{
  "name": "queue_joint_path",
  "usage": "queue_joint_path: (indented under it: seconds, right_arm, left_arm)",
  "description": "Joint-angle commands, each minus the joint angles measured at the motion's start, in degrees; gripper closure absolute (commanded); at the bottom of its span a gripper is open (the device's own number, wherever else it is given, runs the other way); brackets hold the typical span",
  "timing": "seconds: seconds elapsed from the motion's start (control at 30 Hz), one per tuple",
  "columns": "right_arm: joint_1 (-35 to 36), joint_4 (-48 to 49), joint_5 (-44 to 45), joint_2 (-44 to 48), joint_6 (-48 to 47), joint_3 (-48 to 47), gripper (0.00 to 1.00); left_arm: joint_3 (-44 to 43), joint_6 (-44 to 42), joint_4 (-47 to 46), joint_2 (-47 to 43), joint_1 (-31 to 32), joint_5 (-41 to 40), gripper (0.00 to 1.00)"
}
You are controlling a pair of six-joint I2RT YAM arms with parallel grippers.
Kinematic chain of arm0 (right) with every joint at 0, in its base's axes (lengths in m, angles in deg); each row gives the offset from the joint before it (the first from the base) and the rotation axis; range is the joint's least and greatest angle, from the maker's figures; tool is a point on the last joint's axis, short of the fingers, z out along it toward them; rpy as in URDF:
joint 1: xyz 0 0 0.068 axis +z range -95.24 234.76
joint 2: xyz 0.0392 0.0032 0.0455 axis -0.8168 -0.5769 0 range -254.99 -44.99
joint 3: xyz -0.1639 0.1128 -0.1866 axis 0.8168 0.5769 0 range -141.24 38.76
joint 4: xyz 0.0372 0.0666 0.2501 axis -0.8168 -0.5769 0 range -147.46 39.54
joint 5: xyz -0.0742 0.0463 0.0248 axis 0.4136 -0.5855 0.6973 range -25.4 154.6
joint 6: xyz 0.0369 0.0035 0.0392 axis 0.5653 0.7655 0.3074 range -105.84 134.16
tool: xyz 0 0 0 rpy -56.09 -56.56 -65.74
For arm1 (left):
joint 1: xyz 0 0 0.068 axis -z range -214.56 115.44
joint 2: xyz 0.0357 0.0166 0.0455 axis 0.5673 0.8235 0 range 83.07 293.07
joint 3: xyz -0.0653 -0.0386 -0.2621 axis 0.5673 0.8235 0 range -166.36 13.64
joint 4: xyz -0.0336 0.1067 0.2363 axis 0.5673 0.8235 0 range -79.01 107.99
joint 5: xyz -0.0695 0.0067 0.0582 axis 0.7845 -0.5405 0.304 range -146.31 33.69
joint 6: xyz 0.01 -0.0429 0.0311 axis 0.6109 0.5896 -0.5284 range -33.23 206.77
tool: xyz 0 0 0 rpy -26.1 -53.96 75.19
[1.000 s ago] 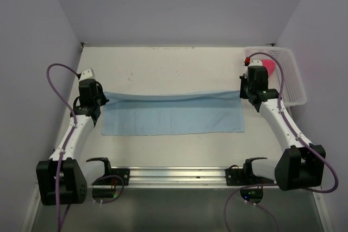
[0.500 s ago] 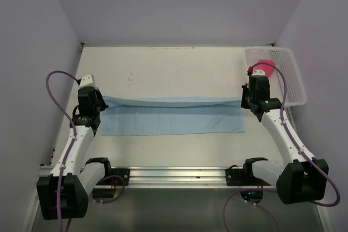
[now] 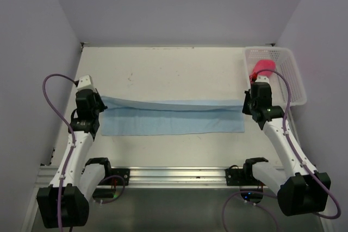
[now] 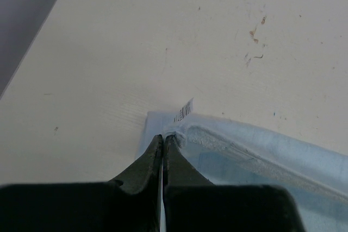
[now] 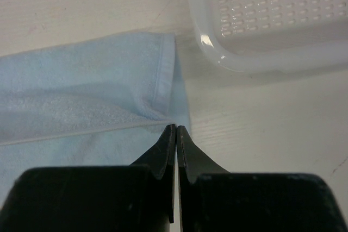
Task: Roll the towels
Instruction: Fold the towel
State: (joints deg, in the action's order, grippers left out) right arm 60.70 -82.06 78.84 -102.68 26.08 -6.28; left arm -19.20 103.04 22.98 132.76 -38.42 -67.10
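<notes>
Light blue towel (image 3: 174, 124) has folded nearer; left gripper (image 4: 163, 137) and right gripper (image 5: 176, 129) each pinch a corner, beside the basket (image 5: 261, 59).

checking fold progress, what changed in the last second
The left gripper and right gripper, both shut on the blue towel, drew its far edge toward the arm bases, over the rest. Its near edge, the red towel and the basket stayed put.

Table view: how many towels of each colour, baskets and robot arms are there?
blue towel: 1
pink towel: 1
basket: 1
arms: 2, left arm and right arm
Total: 5
</notes>
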Motion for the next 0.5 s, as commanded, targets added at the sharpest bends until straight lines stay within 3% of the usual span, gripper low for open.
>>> queue_joint_path:
  seconds: [0.0, 0.47]
  right_arm:
    - [-0.4, -1.2, 2.2, 2.1, 1.9, 0.7, 1.00]
    - [-0.3, -3.7, 1.1, 2.2, 2.8, 1.0, 1.00]
  left_arm:
    - [-0.4, -0.4, 0.6, -1.9, -0.6, -2.8, 1.00]
    - [0.6, 0.3, 2.5, -4.8, -0.6, 0.4, 1.00]
